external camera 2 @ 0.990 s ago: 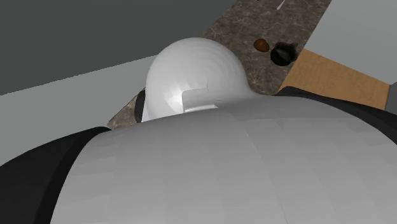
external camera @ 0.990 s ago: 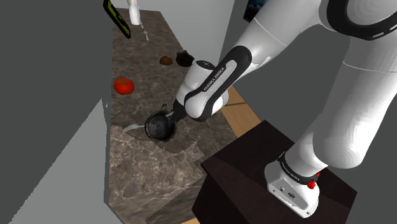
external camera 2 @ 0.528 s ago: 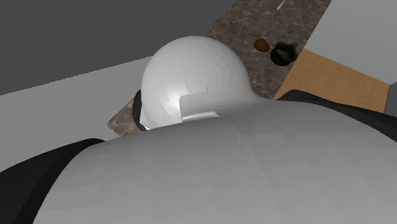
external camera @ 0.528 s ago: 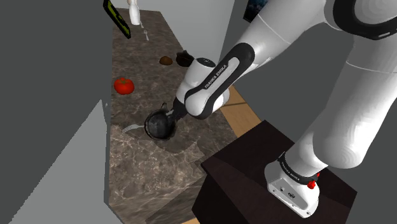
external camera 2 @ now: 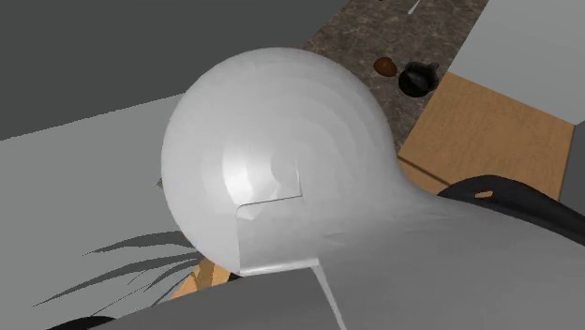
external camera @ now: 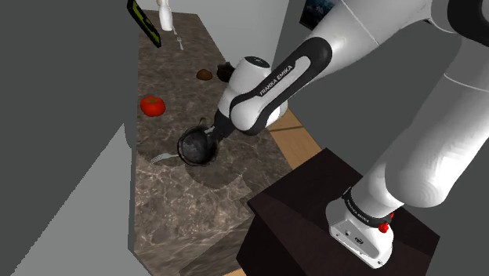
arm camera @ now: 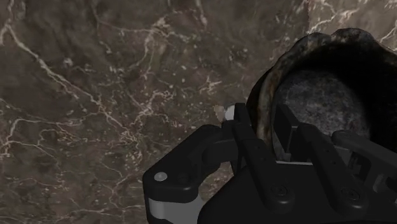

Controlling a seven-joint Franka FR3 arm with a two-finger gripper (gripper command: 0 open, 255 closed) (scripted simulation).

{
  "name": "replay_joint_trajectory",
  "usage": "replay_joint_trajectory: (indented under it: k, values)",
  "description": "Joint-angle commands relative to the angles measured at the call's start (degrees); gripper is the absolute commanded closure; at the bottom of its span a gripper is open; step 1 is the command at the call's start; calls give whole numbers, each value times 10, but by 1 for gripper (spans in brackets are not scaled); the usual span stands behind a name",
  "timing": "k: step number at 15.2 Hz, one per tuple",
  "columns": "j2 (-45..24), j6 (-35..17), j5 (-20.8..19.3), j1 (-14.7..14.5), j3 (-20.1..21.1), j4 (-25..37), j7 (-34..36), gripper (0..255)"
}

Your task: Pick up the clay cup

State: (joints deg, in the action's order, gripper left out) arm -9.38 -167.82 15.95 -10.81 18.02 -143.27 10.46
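Rough dark cup (arm camera: 324, 95) looks rigid, brittle, fairly heavy; gripper (arm camera: 267, 130) pinches its rim wall, 2 o'clock side in shoulder view.

Shoulder view above stand (external camera: 313, 210), second exterior pressed behind arm (external camera 2: 281, 159), wrist near counter (arm camera: 95, 95)

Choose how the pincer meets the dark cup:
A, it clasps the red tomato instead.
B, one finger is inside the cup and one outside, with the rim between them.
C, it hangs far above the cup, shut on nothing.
B: in the wrist view the pincer straddles the rim of the dark cup, one finger inside, the other against its outer wall.
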Motion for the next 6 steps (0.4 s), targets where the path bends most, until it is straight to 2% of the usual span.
replay_joint_trajectory:
  k: [1, 6]
  values:
    - [17, 17, 1, 0, 0, 1, 3, 255]
    - [42, 43, 2, 2, 1, 2, 5, 255]
